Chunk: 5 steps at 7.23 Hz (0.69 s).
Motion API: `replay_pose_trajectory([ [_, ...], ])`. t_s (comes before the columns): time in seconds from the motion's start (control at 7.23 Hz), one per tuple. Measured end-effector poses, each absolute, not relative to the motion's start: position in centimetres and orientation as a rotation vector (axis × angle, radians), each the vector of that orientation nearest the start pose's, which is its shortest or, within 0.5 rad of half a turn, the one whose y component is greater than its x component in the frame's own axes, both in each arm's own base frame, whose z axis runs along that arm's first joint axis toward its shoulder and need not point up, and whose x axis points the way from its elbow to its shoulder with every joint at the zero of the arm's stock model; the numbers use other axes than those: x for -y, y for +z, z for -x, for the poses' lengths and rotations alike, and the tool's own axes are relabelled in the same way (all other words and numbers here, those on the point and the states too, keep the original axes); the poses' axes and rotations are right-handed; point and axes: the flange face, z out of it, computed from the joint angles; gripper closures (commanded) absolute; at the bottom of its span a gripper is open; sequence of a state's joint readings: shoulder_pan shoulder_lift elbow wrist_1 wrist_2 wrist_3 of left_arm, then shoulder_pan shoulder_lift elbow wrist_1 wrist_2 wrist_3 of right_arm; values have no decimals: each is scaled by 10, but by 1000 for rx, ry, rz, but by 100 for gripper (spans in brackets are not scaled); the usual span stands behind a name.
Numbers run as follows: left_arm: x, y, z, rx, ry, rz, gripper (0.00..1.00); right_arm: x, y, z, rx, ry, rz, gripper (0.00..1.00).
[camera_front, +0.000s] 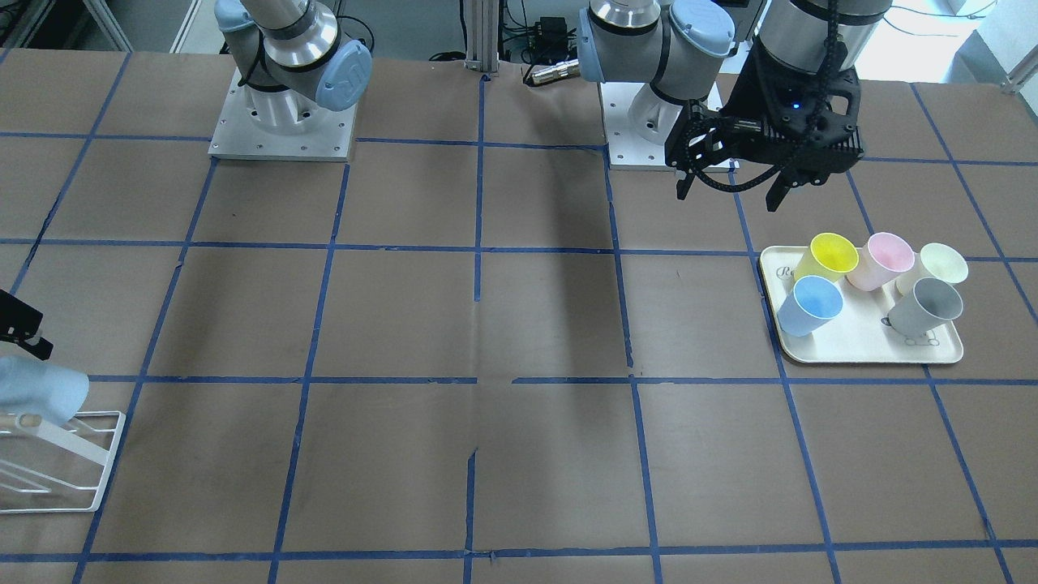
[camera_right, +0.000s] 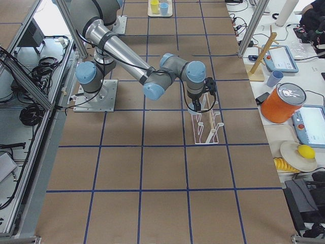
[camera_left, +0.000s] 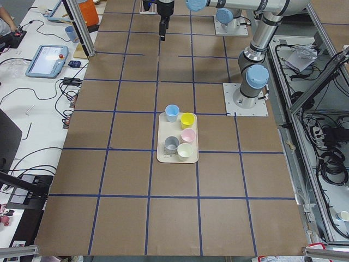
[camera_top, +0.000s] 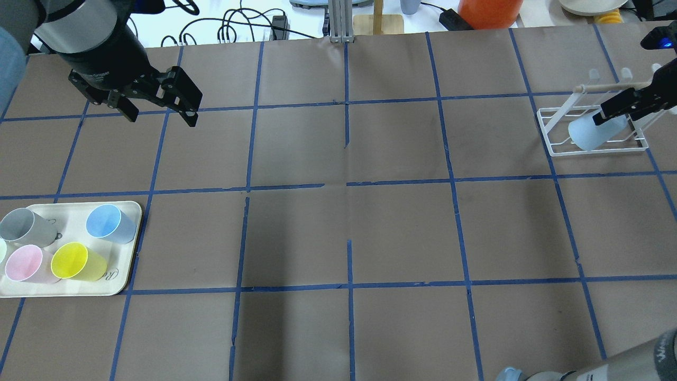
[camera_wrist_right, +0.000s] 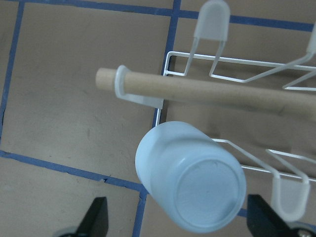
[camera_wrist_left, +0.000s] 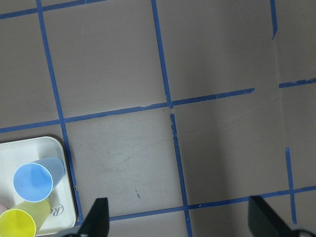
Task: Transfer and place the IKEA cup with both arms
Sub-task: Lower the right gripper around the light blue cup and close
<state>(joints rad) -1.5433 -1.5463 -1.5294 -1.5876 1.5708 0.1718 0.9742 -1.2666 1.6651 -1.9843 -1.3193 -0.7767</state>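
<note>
Resting upside down and tilted on the white wire rack (camera_top: 597,151), the pale-blue cup (camera_wrist_right: 190,177) sits at the robot's right end of the table (camera_top: 402,227), just beside the rack's wooden rod (camera_wrist_right: 222,91). Whether a prong holds it cannot be told.

The right wrist camera looks straight at the cup's base. It shows the right claw (camera_wrist_right: 178,219) spread wide, one fingertip off each side of the cup and neither touching it. The overhead view cannot settle that, since there one black finger simply overlaps the cup. The front-facing view catches only the cup, part of the rack and the right claw's tip at its left edge.

The left claw (camera_top: 160,116) hangs above bare table, also wide apart and holding nothing. Its wrist camera shows only taped squares between the fingertips.

A cream tray (camera_top: 127,278), whose corner shows in that wrist view, carries the second blue cup (camera_top: 108,222), a yellow cup (camera_top: 76,261), a pink cup (camera_top: 26,263) and a grey cup (camera_top: 24,226), all open end up. The cream cup (camera_front: 937,266) is cut off at the overhead view's edge, but the front-facing view shows it whole, beside the pink one.
</note>
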Motion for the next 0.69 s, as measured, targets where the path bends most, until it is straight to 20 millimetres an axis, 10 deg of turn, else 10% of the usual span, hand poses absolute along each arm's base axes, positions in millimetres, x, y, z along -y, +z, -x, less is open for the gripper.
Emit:
replay_pose_trajectory([
  [0.69, 489, 519, 120, -3128, -76, -226, 0, 580, 306, 203, -2930, -237, 254, 0],
])
